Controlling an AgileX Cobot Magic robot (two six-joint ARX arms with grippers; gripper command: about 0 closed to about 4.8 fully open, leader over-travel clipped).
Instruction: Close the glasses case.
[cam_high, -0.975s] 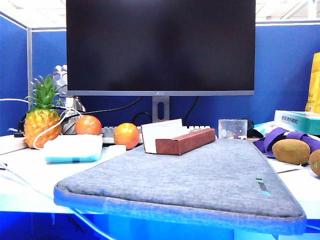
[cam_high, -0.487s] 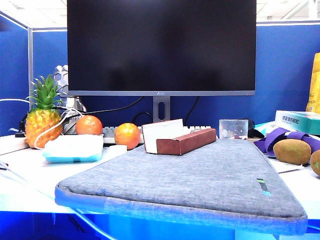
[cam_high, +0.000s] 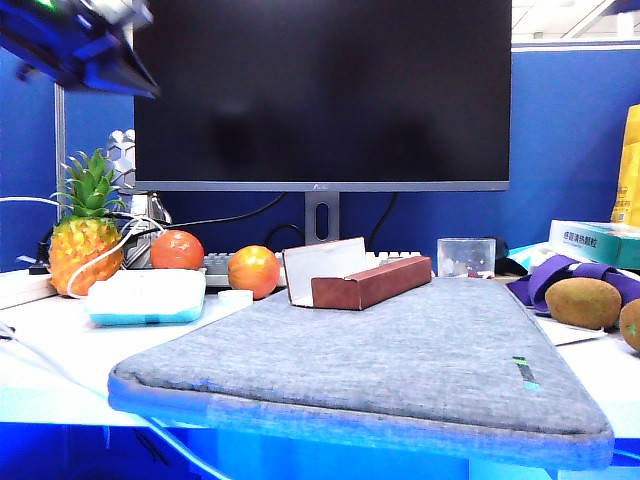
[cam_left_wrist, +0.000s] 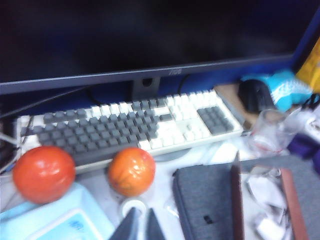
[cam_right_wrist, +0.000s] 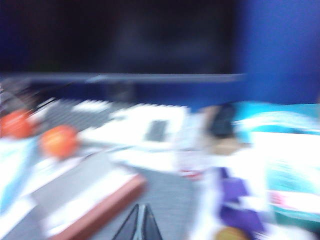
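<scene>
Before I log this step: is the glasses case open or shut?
Open. The glasses case on the grey sleeve has its cream-lined flap standing up, not folded over the box.

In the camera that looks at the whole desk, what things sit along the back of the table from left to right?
Pineapple → first orange → second orange → open glasses case → clear plastic cup → kiwi.
</scene>
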